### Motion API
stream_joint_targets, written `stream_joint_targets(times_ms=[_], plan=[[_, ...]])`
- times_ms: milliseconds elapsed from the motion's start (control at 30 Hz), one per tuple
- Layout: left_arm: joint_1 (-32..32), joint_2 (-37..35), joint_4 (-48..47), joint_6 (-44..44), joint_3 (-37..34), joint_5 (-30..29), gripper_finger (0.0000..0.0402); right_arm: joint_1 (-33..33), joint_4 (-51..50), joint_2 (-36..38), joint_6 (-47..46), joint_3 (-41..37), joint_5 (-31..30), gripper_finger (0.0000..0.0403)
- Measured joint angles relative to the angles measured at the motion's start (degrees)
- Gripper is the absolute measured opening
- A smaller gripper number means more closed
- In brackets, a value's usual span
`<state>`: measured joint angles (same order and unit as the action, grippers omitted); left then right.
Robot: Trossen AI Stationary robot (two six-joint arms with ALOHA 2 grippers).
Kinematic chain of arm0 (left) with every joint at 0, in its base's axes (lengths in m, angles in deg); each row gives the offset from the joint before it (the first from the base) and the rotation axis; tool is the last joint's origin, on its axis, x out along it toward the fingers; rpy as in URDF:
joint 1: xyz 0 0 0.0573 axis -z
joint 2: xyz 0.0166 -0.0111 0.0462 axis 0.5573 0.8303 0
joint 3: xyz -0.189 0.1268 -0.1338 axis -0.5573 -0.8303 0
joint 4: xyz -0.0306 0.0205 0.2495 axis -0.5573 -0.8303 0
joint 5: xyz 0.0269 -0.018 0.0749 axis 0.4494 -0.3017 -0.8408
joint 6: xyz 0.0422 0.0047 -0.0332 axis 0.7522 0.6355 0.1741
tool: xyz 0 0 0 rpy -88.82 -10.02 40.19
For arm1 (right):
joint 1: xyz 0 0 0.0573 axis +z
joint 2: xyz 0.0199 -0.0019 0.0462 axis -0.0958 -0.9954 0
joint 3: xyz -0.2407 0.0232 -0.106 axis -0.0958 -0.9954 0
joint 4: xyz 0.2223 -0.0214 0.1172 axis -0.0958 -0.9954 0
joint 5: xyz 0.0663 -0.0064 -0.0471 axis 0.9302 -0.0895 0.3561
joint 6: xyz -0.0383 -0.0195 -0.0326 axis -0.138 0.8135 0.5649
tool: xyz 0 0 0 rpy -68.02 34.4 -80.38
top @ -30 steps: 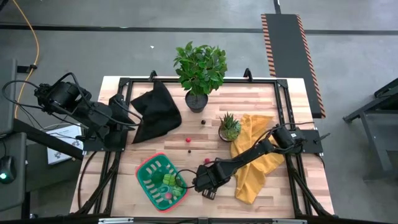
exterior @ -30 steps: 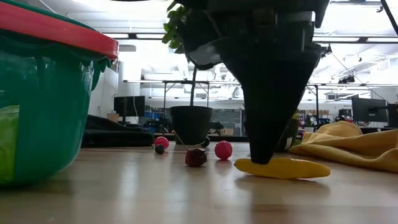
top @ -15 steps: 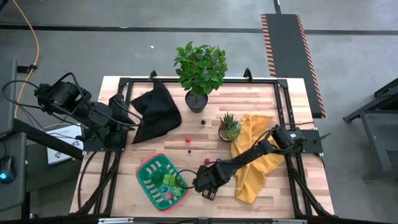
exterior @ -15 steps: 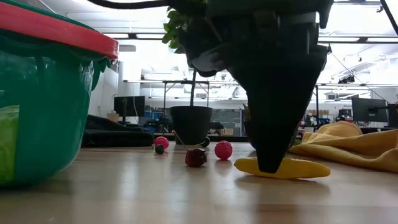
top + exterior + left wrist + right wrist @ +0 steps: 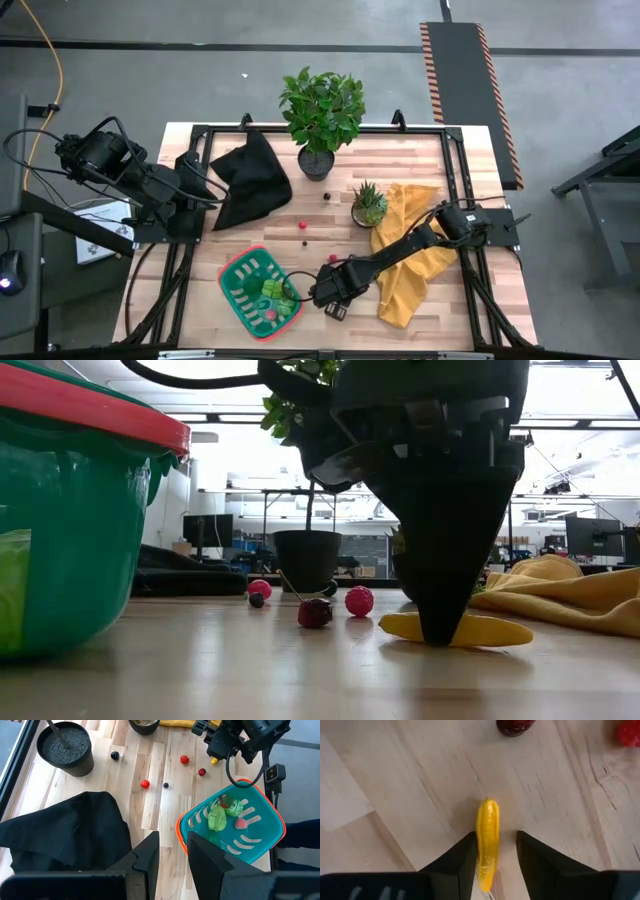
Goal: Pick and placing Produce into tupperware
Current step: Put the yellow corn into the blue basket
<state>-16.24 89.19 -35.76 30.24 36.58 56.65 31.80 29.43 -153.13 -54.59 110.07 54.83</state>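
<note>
Our right gripper (image 5: 492,851) stands low on the table just right of the tupperware (image 5: 232,288), its fingers part-open astride the yellow banana (image 5: 487,842), not yet clamped. Our left gripper (image 5: 172,857) waits narrowly parted and empty at the far left.

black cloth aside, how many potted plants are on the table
2. The large leafy plant stands at the table's far edge, beside the black cloth. The small spiky plant stands nearer the middle, at the yellow cloth's edge. None seems hidden.

Yellow banana (image 5: 487,842) — green, red-rimmed tupperware (image 5: 240,296)
</note>
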Motion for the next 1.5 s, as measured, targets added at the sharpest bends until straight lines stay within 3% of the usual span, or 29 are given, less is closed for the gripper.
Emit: stream_joint_targets(times_ms=[267,500,767,933,1367,1500], plan=[[0.0,0.0,0.0,0.2,0.0,0.0,0.0088,0.0,-0.3,-0.2,-0.2,0.5,0.0,0.0112],[0.0,0.0,0.0,2.3,0.0,0.0,0.0088,0.1,-0.1,-0.5,1.0,5.6,0.7,0.0111],[0.0,0.0,0.0,3.2,0.0,0.7,0.0088,-0.4,-5.3,-0.4,2.4,13.1,-4.8,0.0111],[0.0,0.0,0.0,3.2,0.0,0.7,0.0088,-0.4,-7.9,-0.2,3.0,12.2,-3.8,0.0113],[0.0,0.0,0.0,3.0,0.0,0.7,0.0088,0.7,-6.6,-1.1,13.9,12.2,0.6,0.0178],[0.0,0.0,0.0,3.0,0.0,0.7,0.0088,0.3,-6.8,-2.3,14.9,12.2,1.9,0.0178]])
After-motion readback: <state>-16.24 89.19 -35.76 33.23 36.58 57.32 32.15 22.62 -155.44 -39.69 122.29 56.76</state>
